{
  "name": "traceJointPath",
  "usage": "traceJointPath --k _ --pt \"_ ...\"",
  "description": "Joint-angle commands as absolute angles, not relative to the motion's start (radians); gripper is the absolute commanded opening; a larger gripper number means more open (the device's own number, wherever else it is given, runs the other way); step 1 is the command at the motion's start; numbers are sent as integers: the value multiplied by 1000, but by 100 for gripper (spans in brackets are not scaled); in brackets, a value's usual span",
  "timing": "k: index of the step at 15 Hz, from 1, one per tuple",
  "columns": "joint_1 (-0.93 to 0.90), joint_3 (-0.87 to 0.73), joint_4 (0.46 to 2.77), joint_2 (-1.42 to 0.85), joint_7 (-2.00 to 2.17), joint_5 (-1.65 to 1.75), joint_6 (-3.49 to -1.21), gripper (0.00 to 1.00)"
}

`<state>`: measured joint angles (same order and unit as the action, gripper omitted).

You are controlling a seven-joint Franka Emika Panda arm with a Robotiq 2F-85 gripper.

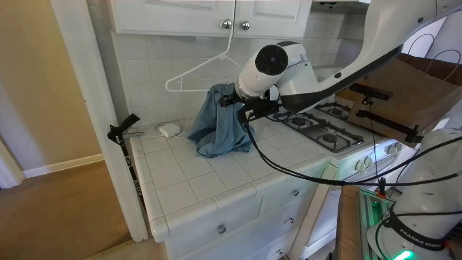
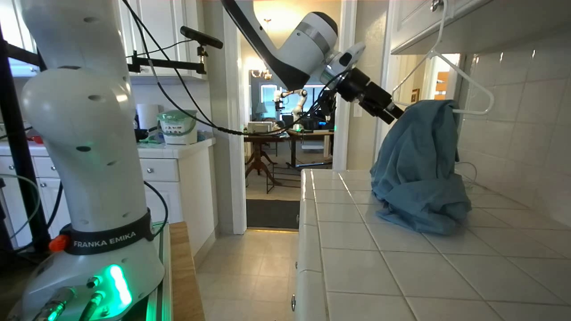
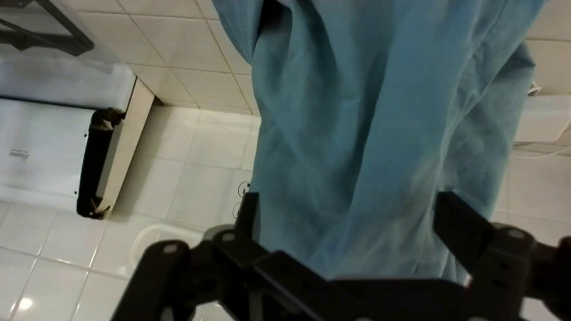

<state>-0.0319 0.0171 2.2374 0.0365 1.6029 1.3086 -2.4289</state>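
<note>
A blue cloth stands bunched on the white tiled counter, its top at the lower bar of a white hanger. The hanger hangs from a cabinet knob. The cloth and hanger show in both exterior views. I cannot tell whether the cloth is looped over the bar. My gripper is at the upper part of the cloth, tilted downward; it also shows in an exterior view. In the wrist view the gripper is wide open, with the cloth spanning between and beyond its fingers. Contact is unclear.
A gas stove adjoins the counter. A small white box with a cable lies by the tiled wall beside the cloth. A black reacher stick leans at the counter's end. Upper cabinets overhang the counter.
</note>
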Motion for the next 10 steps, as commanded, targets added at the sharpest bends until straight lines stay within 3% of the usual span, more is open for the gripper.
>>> traceJointPath --k 1,10 --pt "-12 4 2282 52 1640 1339 -2494 100" --pt "36 -55 2331 9 1742 1500 -2741 100"
